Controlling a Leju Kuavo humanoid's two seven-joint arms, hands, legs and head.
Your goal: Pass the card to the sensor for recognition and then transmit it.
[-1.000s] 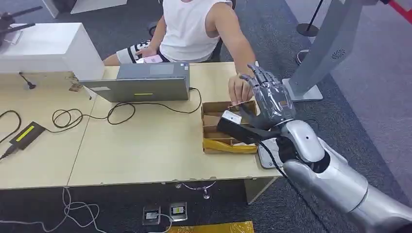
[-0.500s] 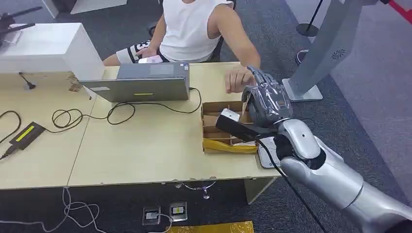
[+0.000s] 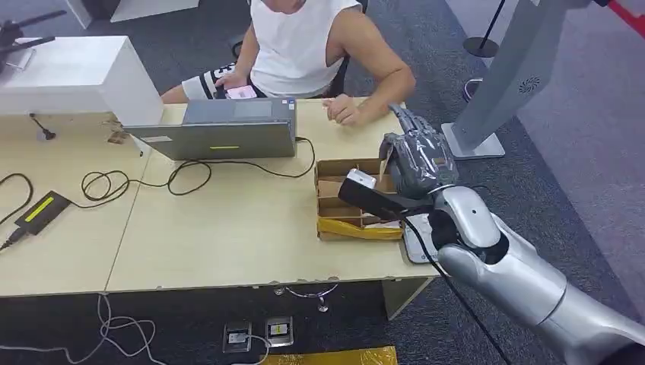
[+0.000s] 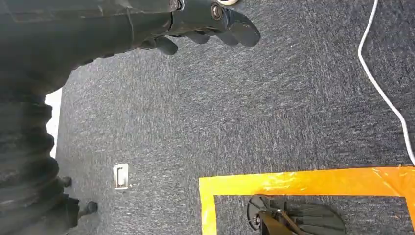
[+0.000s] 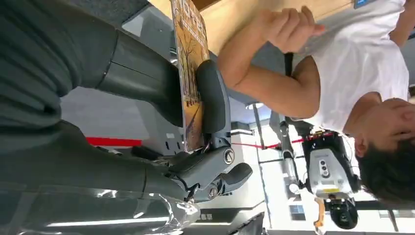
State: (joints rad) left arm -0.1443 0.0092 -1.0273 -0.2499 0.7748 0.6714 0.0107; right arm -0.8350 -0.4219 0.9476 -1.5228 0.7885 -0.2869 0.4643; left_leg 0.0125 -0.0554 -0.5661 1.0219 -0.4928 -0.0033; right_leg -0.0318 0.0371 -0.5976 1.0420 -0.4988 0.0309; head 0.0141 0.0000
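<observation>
My right hand [image 3: 417, 158] hovers above the far right end of the cardboard box [image 3: 335, 207] on the table and grips a card. In the right wrist view the card [image 5: 189, 73] is yellow-brown with a printed picture, pinched upright between the thick thumb [image 5: 211, 98] and the fingers behind it. From the head view just a thin edge of the card [image 3: 382, 163] shows beside the fingers. The left hand [image 4: 195, 24] hangs over dark carpet with nothing in it, fingers loosely apart.
A seated person rests a hand [image 3: 344, 112] on the table's far edge, just beyond the box. A grey laptop [image 3: 220, 129], loose black cables [image 3: 137, 182] and a black device with a yellow-green strip [image 3: 42, 209] lie to the left. A grey stand [image 3: 502, 84] rises at right.
The person's hand let go of the card and drew back to the table's far edge. My right hand's fingers closed around the card and stayed over the box.
</observation>
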